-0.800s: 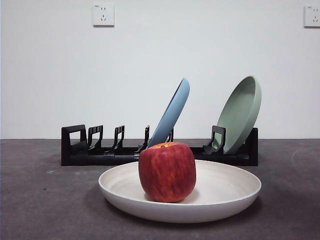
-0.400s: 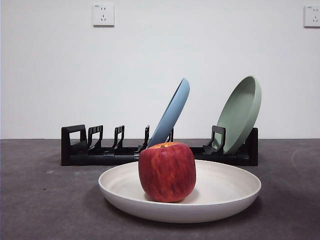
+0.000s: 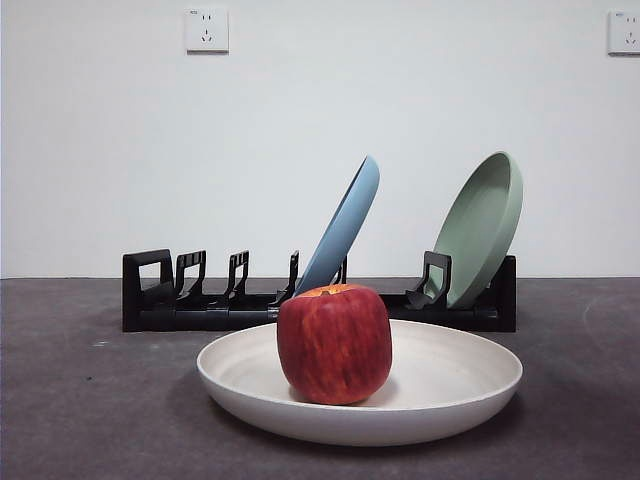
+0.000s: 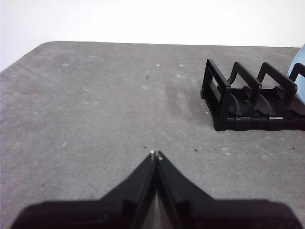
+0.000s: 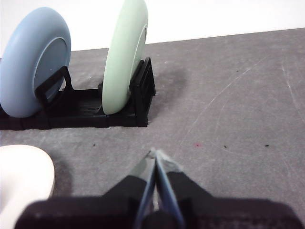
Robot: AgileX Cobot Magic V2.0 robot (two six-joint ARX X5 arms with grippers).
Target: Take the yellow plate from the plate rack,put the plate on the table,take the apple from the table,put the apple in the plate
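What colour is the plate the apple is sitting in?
Cream, off-white: the yellow plate under the apple, clearest in the front view.

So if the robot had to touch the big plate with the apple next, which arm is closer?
Probably the right. The yellow plate shows beside the shut right gripper. The left gripper, also shut, sees only table and the plate rack end. The apple already sits in it.

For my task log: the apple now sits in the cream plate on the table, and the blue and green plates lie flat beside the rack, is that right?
Not quite. The apple does sit in the cream plate on the table, but the blue plate and green plate stand tilted in the rack, as the front view shows.
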